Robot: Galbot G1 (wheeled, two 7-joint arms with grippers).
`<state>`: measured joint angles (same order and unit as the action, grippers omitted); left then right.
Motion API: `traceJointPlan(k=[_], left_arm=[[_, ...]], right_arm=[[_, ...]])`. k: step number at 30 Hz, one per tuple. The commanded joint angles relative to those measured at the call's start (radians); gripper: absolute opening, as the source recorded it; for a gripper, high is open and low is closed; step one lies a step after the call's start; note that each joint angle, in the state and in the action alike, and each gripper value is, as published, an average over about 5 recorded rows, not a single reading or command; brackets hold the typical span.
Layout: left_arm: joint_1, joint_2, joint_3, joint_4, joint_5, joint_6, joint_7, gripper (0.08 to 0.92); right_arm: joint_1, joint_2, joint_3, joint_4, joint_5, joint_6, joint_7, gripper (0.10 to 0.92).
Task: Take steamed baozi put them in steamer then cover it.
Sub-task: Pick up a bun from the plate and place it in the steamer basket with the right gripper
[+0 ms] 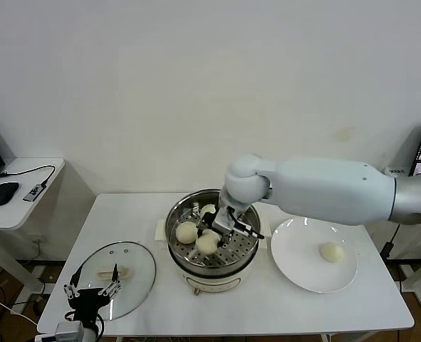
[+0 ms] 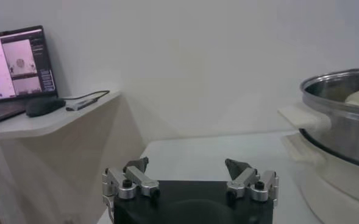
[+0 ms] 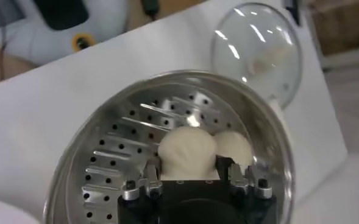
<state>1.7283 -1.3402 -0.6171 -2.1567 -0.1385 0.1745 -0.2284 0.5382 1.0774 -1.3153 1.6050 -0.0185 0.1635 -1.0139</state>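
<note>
The right gripper point(image 1: 223, 222) is inside the steamer point(image 1: 179, 214), clenched on a bun point(image 3: 188, 152) beside two other buns on the perforated tray. One bun point(image 1: 331, 251) lies on the plate point(image 1: 295, 263) right of the steamer. The lid point(image 1: 135, 274) lies left of the steamer; the left gripper point(image 1: 91, 291) hangs released at its near edge. No legible writing appears.

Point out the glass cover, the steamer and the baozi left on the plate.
cover point(image 1: 128, 274): head view, on the clear glass beside its handle.
steamer point(image 1: 179, 214): head view, on the shiny steel rim at its left side.
baozi on the plate point(image 1: 331, 251): head view, middle of the bun.
</note>
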Motion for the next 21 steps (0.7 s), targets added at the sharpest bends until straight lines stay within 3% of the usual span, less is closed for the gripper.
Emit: traceJointPlan(k=[1,10,17,21], left_arm=[[0.001,-0.002,0.001,0.002,0.002,-0.001,-0.001,0.823],[0.001,-0.004,0.004,0.006,0.004,-0.002,-0.003,0.823],[0.000,-0.001,0.002,0.001,0.003,-0.001,-0.003,0.823],[-0.001,0.004,-0.002,-0.001,0.001,-0.002,-0.003,0.823]], right_arm=[[-0.007,0.032,-0.025,-0.002,-0.093,0.106,-0.007,0.560],[-0.035,0.010,-0.025,0.001,-0.092,0.122,0.009,0.579],[0.003,-0.037,0.002,0.008,-0.050,0.099,0.022,0.760],[0.072,-0.112,0.001,0.025,0.013,0.013,0.004,0.816]])
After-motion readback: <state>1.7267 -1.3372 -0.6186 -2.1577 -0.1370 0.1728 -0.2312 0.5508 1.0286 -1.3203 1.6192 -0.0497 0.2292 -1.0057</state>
